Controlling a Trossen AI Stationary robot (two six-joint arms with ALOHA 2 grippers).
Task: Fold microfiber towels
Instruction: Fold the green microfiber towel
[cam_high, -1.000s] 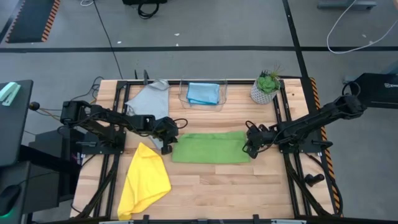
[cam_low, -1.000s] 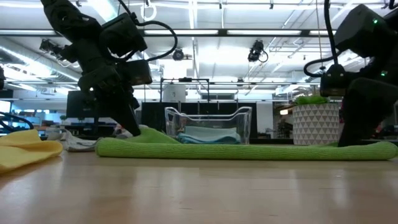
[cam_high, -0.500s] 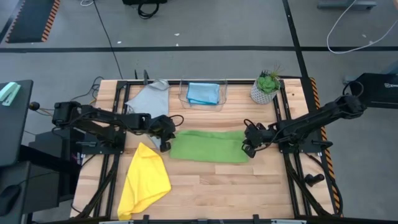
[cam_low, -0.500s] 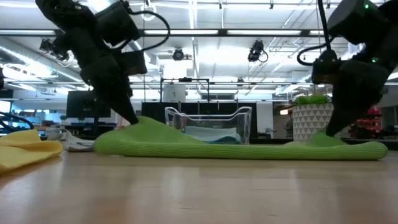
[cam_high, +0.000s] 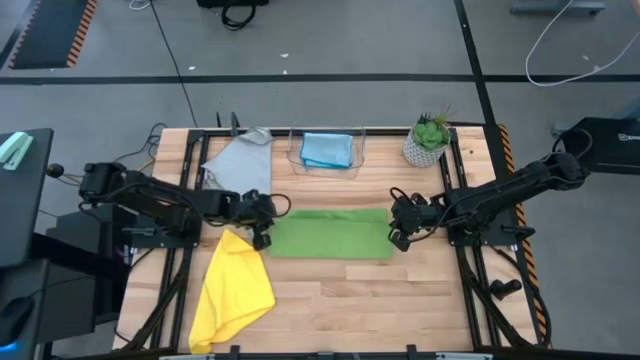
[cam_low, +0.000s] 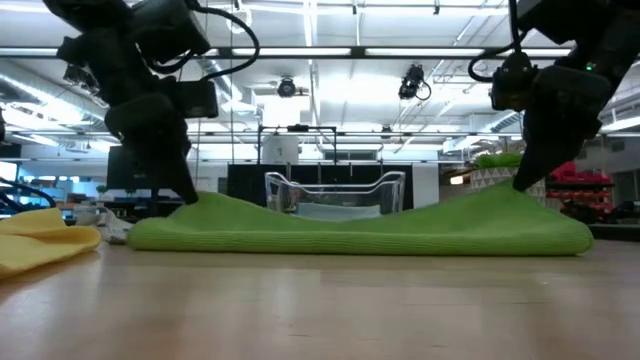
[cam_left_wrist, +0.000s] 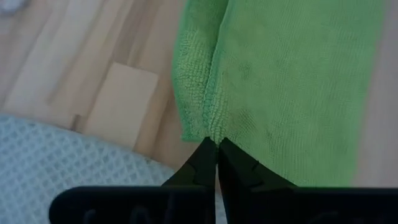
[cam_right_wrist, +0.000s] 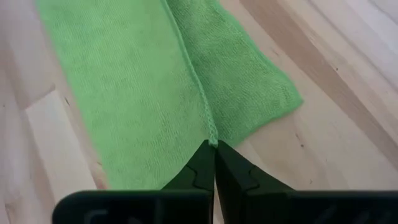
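Your left gripper (cam_high: 262, 222) and right gripper (cam_high: 397, 226), jaws pinched on opposite ends of the folded green microfiber towel (cam_high: 330, 236), lift its corners off the wooden tabletop (cam_high: 350, 290).

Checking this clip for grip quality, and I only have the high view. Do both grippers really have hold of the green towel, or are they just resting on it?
Observer: Yes. In its wrist view the left gripper is shut on the green towel, pinching a doubled edge.
Operator: And the right one?
Observer: The right gripper is also shut on the towel, at the seam where one layer lies over another.
Operator: Is the towel off the table?
Observer: Only at the ends. The low view shows it raised at each gripper and sagging to the table between them.
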